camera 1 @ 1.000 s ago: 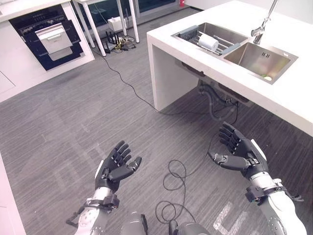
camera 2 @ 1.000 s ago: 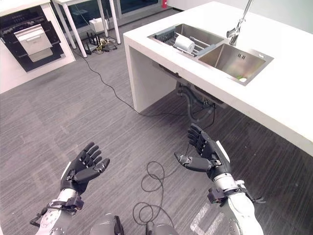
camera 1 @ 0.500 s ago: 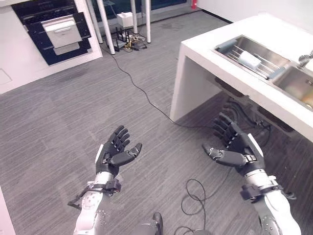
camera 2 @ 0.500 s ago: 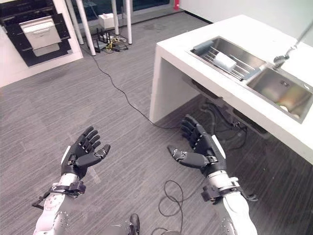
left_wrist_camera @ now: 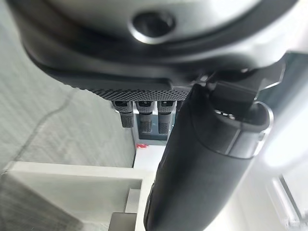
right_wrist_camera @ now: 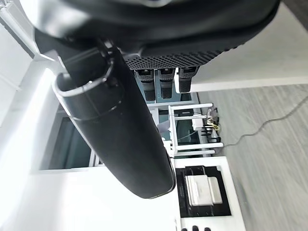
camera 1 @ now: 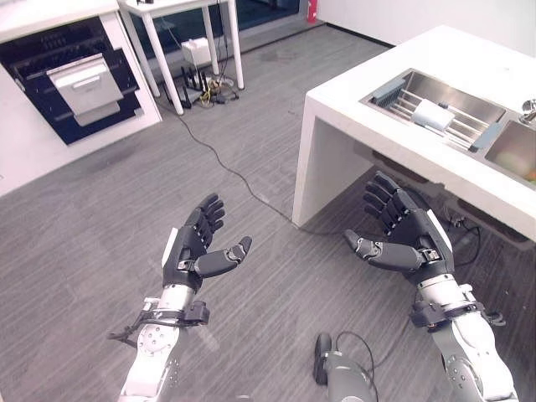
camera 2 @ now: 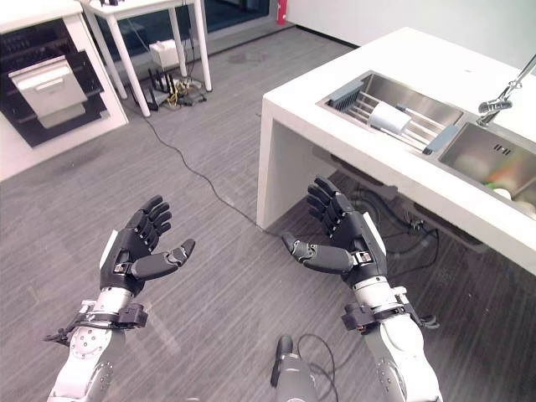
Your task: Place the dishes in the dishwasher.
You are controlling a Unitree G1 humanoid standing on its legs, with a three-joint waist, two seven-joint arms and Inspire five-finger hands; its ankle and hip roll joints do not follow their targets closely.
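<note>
A white dish (camera 1: 433,115) lies on a wire rack (camera 1: 409,101) in the sink basin of the white island (camera 1: 352,100) at the right. The dishwasher (camera 1: 71,79) stands far off at the upper left, dark, with something pale on its front. My left hand (camera 1: 197,253) and right hand (camera 1: 404,239) hover over the grey floor, both open and palms facing each other, holding nothing. The right hand is just short of the island's near corner.
A second steel basin (camera 2: 494,159) with a tap (camera 2: 502,92) lies right of the rack. A white-legged table (camera 1: 180,38) with boxes and cables under it stands by the dishwasher. A black cord (camera 1: 226,163) runs across the floor toward the island.
The camera has swung, shifting the whole scene. Both hands stay open and raised; the right hand sits a little higher and closer to the island's corner.
</note>
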